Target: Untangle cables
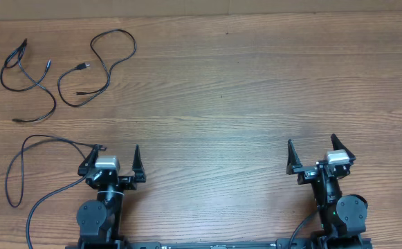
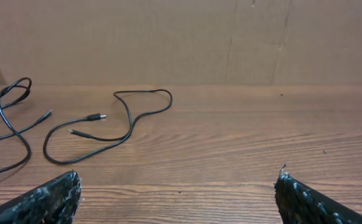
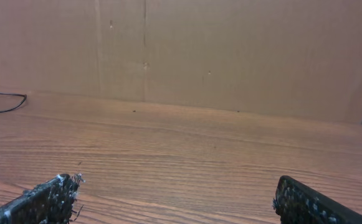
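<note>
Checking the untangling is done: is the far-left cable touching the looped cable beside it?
Apart. The overhead view shows bare table between the far-left cable and the looped cable along their whole length.

Left hand (image 1: 115,149), right hand (image 1: 311,141) both wide open, empty; arms folded.

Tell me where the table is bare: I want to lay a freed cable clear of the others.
Free: all the table right of the middle cable, including the strip between the left gripper and right gripper. Crowded: the far-left corner, where the far-left cable lies close by it, and the near left, where a third cable loops beside the left gripper.
</note>
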Action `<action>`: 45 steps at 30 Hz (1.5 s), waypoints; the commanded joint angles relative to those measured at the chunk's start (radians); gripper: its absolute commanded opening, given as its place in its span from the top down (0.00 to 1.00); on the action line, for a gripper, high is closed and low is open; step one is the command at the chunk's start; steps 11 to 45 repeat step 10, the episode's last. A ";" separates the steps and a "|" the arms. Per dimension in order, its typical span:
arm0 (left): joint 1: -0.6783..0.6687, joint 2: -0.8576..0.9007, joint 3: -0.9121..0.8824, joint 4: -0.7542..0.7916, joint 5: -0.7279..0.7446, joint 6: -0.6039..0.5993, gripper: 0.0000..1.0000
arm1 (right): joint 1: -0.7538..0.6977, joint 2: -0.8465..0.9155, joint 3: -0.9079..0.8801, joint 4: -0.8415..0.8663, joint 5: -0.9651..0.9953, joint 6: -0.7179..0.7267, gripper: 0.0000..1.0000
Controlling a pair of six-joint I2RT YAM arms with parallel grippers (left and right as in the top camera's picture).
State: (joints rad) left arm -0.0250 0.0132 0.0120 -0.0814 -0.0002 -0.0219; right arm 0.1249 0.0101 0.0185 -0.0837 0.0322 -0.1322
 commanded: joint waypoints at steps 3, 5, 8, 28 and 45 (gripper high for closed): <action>0.007 -0.009 -0.006 0.003 0.000 0.015 0.00 | 0.003 -0.007 -0.011 0.003 -0.001 -0.008 0.00; 0.007 -0.009 -0.006 0.003 0.000 0.015 0.01 | 0.003 -0.007 -0.011 0.003 -0.001 -0.008 0.00; 0.007 -0.009 -0.006 0.003 0.000 0.015 0.00 | 0.003 -0.007 -0.011 0.003 -0.001 -0.008 0.00; 0.007 -0.009 -0.006 0.003 0.000 0.015 0.00 | 0.003 -0.007 -0.011 0.003 -0.001 -0.008 0.00; 0.007 -0.009 -0.006 0.003 0.000 0.015 0.00 | 0.003 -0.007 -0.011 0.003 -0.001 -0.008 0.00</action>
